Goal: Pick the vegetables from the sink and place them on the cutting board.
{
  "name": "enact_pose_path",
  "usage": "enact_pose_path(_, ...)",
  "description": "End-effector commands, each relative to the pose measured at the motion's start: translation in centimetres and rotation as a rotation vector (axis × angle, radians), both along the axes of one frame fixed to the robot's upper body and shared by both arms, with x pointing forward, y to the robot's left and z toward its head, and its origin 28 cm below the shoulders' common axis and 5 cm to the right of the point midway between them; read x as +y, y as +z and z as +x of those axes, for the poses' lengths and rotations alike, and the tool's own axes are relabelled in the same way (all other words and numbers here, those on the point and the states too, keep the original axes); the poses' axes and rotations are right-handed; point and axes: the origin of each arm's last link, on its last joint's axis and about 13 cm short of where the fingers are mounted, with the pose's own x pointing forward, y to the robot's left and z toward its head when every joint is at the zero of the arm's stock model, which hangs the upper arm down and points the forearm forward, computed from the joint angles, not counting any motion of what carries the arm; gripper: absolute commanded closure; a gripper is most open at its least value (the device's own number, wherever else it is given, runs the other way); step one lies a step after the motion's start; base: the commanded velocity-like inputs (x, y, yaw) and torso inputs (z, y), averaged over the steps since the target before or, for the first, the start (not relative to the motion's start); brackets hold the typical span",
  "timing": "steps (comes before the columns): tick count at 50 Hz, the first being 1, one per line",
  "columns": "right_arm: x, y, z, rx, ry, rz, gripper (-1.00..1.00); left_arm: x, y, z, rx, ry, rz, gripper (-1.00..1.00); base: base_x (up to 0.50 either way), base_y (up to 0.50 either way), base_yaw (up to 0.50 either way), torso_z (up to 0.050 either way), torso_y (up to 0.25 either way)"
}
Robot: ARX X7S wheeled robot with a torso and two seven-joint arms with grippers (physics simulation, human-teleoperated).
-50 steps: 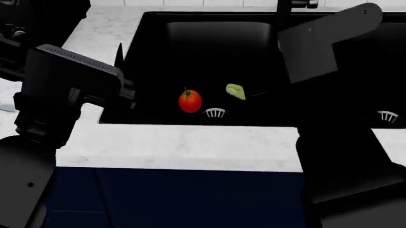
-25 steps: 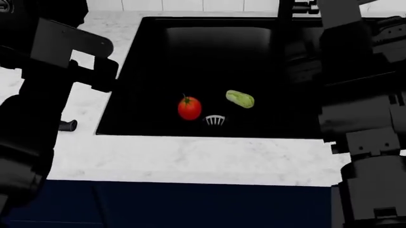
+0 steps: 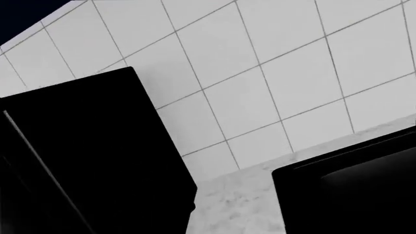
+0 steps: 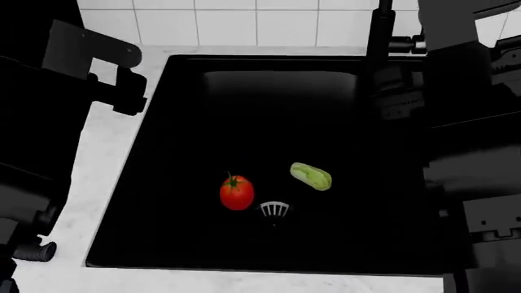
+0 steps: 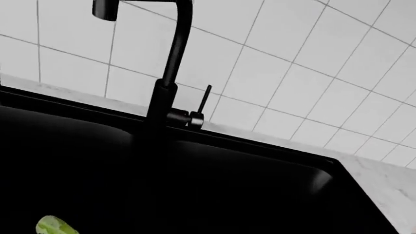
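Head view: tomato (image 4: 236,193) and napa cabbage (image 4: 311,176) lie on sink (image 4: 155,110) floor near front wall, either side of drain grate (image 4: 274,209), apart. Tomato likely smooth, slippery, bruisable: grip across widest part. Cabbage likely light, soft: pinch across short width. Faucet (image 5: 170,73) at back edge; marble counter (image 4: 97,152), tiled wall (image 3: 273,73). Cutting board unseen. Both arms' jaws out of sight: cannot tell state.

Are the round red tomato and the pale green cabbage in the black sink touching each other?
Apart. The head view shows black sink floor between the tomato and the cabbage.
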Motion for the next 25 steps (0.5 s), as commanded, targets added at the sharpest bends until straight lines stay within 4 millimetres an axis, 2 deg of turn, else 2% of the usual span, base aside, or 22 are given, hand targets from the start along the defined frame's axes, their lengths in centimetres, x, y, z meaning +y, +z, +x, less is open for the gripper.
enact_pose_path(1, 0.2, 0.0, -0.9, 0.035, 0.043, 0.012, -1.0, -0.9, 0.4, 0.5, 0.015, -0.056, -0.023, -1.0, 0.5, 0.0, 0.0, 0.0, 0.0)
enact_pose_path(6, 0.0, -0.4, -2.1, 0.055, 0.048, 0.011, -1.0, -0.8, 0.6, 0.5, 0.016, -0.054, -0.019, -1.0, 0.5, 0.0, 0.0, 0.0, 0.003)
enact_pose_path(18, -0.1, -0.1, -2.5, 0.078, 0.064, -0.009, -1.0, -0.5, 0.1, 0.4, 0.03, -0.102, -0.005, -1.0, 0.5, 0.0, 0.0, 0.0, 0.0)
enact_pose_path(25, -0.4, -0.1, -3.5, 0.197, 0.131, -0.056, -1.0, -0.3, 0.1, 0.1, 0.026, -0.134, 0.035, -1.0, 0.5, 0.0, 0.0, 0.0, 0.001)
